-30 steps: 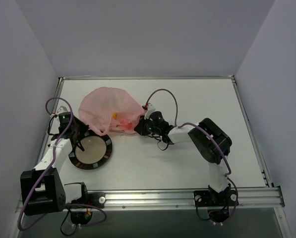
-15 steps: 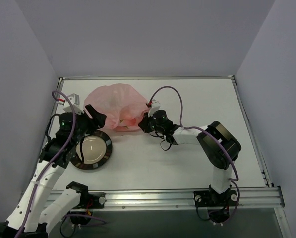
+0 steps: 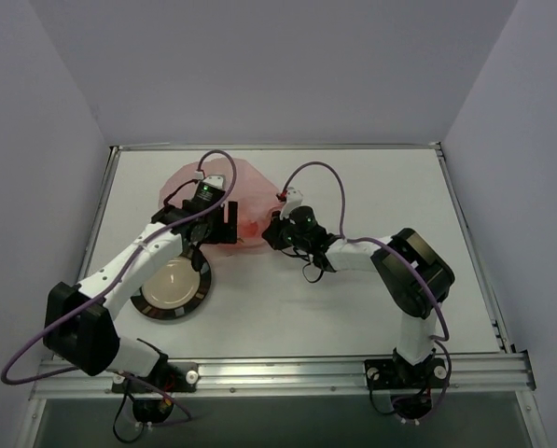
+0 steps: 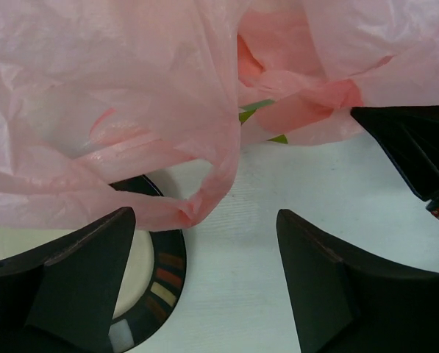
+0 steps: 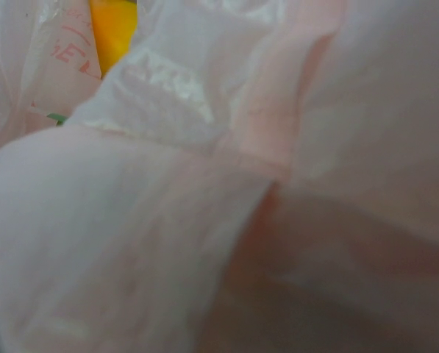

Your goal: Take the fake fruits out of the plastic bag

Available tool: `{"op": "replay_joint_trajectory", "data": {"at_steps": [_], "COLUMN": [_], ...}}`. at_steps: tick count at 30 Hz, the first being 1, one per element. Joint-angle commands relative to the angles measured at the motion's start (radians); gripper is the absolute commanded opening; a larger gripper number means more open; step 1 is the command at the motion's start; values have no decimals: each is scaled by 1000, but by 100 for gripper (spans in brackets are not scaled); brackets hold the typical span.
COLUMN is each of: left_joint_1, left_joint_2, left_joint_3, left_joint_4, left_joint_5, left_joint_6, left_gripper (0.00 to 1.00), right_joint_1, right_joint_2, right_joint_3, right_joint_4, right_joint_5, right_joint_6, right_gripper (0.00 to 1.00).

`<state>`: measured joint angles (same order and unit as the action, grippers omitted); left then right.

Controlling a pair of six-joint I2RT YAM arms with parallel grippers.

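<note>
The pink plastic bag (image 3: 248, 191) lies crumpled at the table's back middle. My left gripper (image 3: 227, 224) hovers over its near edge, open and holding nothing. In the left wrist view this gripper (image 4: 204, 217) has bare table between its fingers (image 4: 79, 272), and the bag (image 4: 116, 110) hangs just ahead. A sliver of green fruit (image 4: 254, 109) peeks from under the film. My right gripper (image 3: 271, 233) is shut on the bag's right edge. Pink film (image 5: 241, 184) fills the right wrist view and hides the jaws. An orange-yellow fruit (image 5: 112, 26) shows through the film at the top left.
A round dark-rimmed plate (image 3: 199, 289) with a cream centre sits near and left of the bag, partly under the left arm; its striped rim (image 4: 168, 265) shows beside the left finger. The right gripper's dark tip (image 4: 414, 147) is close on the right.
The left arm swung from the plate's left side up and right over the bag, and its gripper opened. The right gripper shifted slightly back with the bag's edge.
</note>
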<state>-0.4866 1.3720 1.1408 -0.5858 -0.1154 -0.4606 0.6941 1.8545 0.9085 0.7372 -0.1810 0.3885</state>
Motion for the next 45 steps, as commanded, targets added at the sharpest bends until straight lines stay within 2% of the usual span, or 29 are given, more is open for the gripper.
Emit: {"op": "replay_joint_trajectory", "data": {"at_steps": [1,4,6,7,13,17,18,24,28,32,35,36,39,41,42,44,45], "left_joint_1": [-18,-24,-26,-27,-32,-44,-46,-7,138,218,261,270,312,342,355,374,390], "left_joint_2": [64,124,151,159,226,231,220,55,-31,-34,13,27,81,114,122,136,142], "left_joint_3": [132,158,172,175,203,204,212,235,238,246,281,293,335,353,361,366,370], "left_joint_4": [-60,-52,-51,-57,-149,-140,-141,-92,-23,35,73,81,107,112,115,139,142], "left_joint_5": [-72,-90,-110,-124,-220,-254,-262,-253,-141,-87,-46,-35,17,51,60,85,89], "left_joint_6": [92,109,106,106,106,106,106,88,53,13,-7,-10,-15,-13,-13,-16,-15], "left_gripper": [77,76,65,55,52,21,4,2,2,2,2,2,2,2,2,2,2], "right_joint_1": [-8,-8,-8,-10,-22,-25,-25,-44,-51,-44,-44,-44,-44,-45,-41,-33,-15], "right_joint_2": [-28,-28,-29,-32,-41,-43,-44,-67,-109,-161,-198,-212,-296,-376,-400,-466,-481], "right_joint_3": [17,6,1,0,-11,-19,-22,-31,-14,-17,-13,-7,33,81,98,130,163], "right_joint_4": [39,59,64,64,79,93,93,58,-62,-134,-203,-228,-346,-432,-452,-496,-504], "right_joint_5": [-6,-14,-14,-14,-24,-37,-35,-29,-18,47,81,109,155,219,233,236,235], "right_joint_6": [1,7,10,10,23,29,27,9,-36,-36,-40,-54,-85,-91,-95,-102,-103], "right_gripper": [0,0,0,0,0,0,0,0,0,1,23,42,68,75,75,75,70]}}
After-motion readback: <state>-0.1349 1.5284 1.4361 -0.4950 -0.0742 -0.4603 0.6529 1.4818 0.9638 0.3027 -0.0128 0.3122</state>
